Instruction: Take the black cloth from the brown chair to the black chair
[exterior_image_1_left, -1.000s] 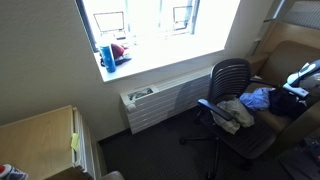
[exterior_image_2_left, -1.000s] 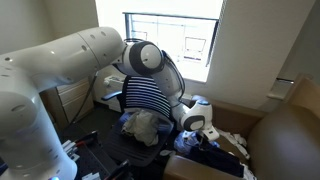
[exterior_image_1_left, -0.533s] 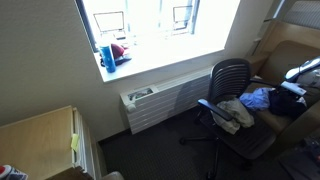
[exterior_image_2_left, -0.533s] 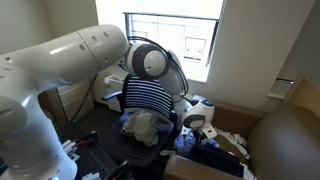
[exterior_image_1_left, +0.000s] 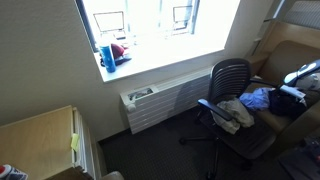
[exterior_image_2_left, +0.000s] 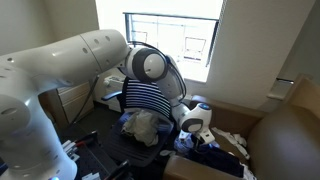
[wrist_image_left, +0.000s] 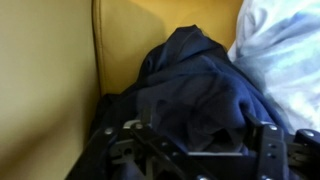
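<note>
The black cloth (wrist_image_left: 195, 90) lies bunched on the seat of the brown chair (wrist_image_left: 50, 70), against its armrest. It also shows in both exterior views (exterior_image_1_left: 290, 103) (exterior_image_2_left: 207, 152). My gripper (wrist_image_left: 195, 140) hangs right over the cloth, open, with one finger on each side of the bunched fabric. It appears in both exterior views (exterior_image_1_left: 296, 86) (exterior_image_2_left: 194, 127). The black chair (exterior_image_1_left: 231, 78) is an office chair next to the brown chair (exterior_image_1_left: 292, 58). Light clothes (exterior_image_1_left: 234, 112) lie on its seat, and its back is slatted.
A white cloth (wrist_image_left: 285, 50) and a blue cloth (exterior_image_1_left: 261, 97) lie beside the black cloth on the brown chair. A radiator (exterior_image_1_left: 160, 103) stands under the window. A wooden desk (exterior_image_1_left: 40, 135) is in the near corner. The robot arm (exterior_image_2_left: 60, 70) fills much of an exterior view.
The arm has shifted slightly and the gripper has come down a little onto the black cloth. The cloths and chairs have not moved.
</note>
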